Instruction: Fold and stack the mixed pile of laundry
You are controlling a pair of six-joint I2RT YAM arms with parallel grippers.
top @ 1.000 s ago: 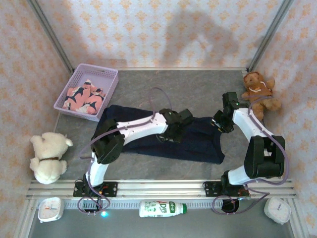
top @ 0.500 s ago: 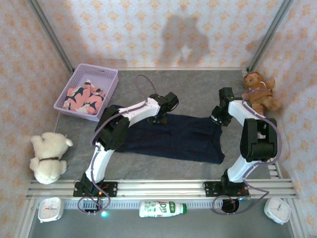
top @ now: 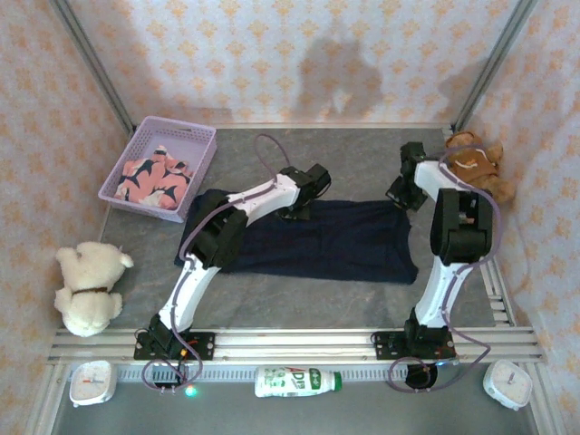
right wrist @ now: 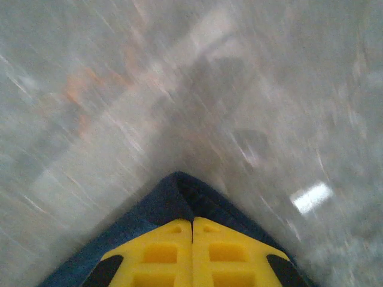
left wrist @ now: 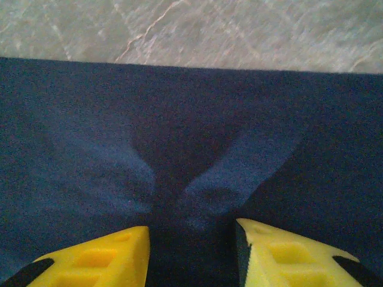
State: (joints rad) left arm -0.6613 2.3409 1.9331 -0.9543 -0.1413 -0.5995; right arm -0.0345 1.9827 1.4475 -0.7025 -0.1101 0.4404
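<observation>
The dark navy garment (top: 335, 245) lies spread flat on the grey table (top: 344, 149). My left gripper (top: 296, 208) sits at its far edge. In the left wrist view its yellow fingers (left wrist: 102, 260) stand a little apart, with the navy garment (left wrist: 191, 119) lying loose beneath them, creases running out from the gap. My right gripper (top: 400, 194) is at the far right corner. In the right wrist view the right gripper (right wrist: 192, 220) is shut on that corner of navy cloth (right wrist: 155, 206). The pink shark-print garment (top: 154, 177) lies in the lavender basket (top: 177, 127).
A cream teddy bear (top: 89, 285) sits at the left edge and a brown one (top: 476, 163) at the back right, close to my right arm. A bottle (top: 294, 381) and two small timers (top: 91, 382) (top: 507, 382) lie by the near rail.
Both arms reached toward the back edge of the navy garment. The right gripper closed on its far right corner and drew it outward, so the cloth now lies flatter and wider.
</observation>
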